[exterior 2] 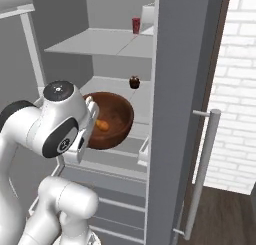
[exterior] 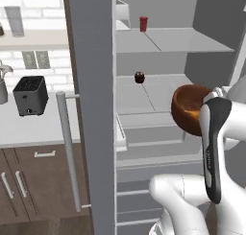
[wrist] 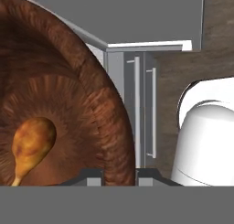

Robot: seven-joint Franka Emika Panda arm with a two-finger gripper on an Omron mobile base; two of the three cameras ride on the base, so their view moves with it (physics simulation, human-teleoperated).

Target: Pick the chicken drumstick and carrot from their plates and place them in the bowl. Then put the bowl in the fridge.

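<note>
Gripper (wrist: 119, 176) is clamping the bowl (exterior 2: 114, 120) by its rim, jaws closed on the wall, holding it in front of the open fridge (exterior: 158, 40) shelves. Chicken drumstick (wrist: 31, 143) is lying inside. A toaster (exterior: 30, 95) is sitting on the counter (exterior: 29, 128) at left.

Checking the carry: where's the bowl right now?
The bowl is held up by the gripper, clamped on its rim, in front of the open fridge at middle-shelf height; the chicken drumstick lies inside it.
</note>
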